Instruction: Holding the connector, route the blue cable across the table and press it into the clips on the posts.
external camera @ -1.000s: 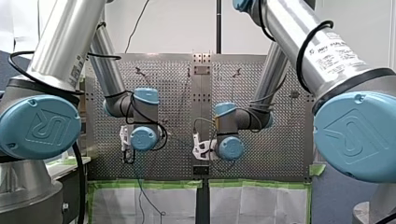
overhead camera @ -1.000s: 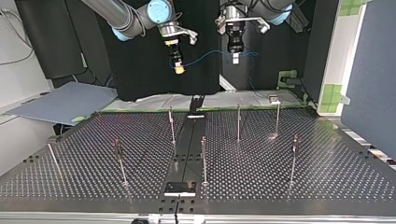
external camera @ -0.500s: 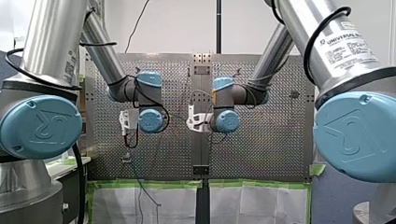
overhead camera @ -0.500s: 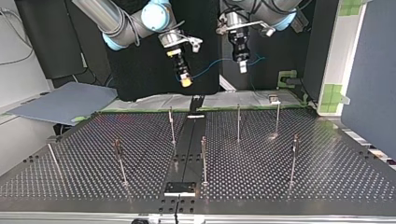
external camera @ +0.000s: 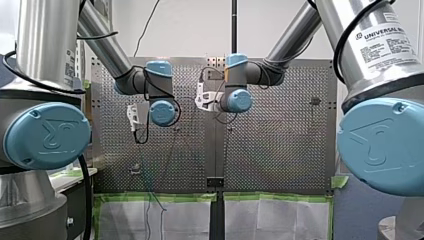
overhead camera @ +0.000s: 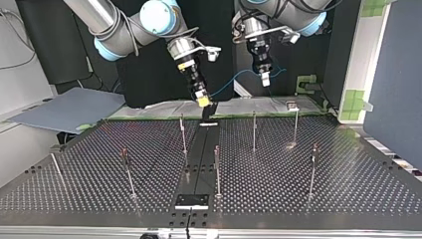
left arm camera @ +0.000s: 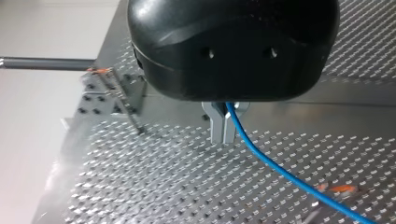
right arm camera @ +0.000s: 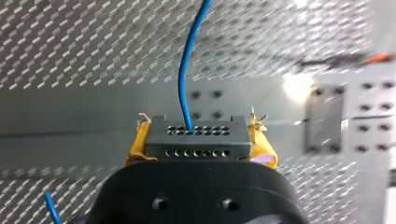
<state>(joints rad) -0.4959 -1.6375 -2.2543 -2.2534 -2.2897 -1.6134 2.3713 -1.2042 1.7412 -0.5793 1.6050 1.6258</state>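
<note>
Perforated bench with posts below; connector clamped in right pincer; blue cable pinched in narrow left pincer.

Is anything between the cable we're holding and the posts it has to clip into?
Nothing visible does. My right gripper holds the connector and my left gripper the blue cable, both in the air over the table's far edge in the top view. The posts stand free on it, nothing raised among them.
</note>
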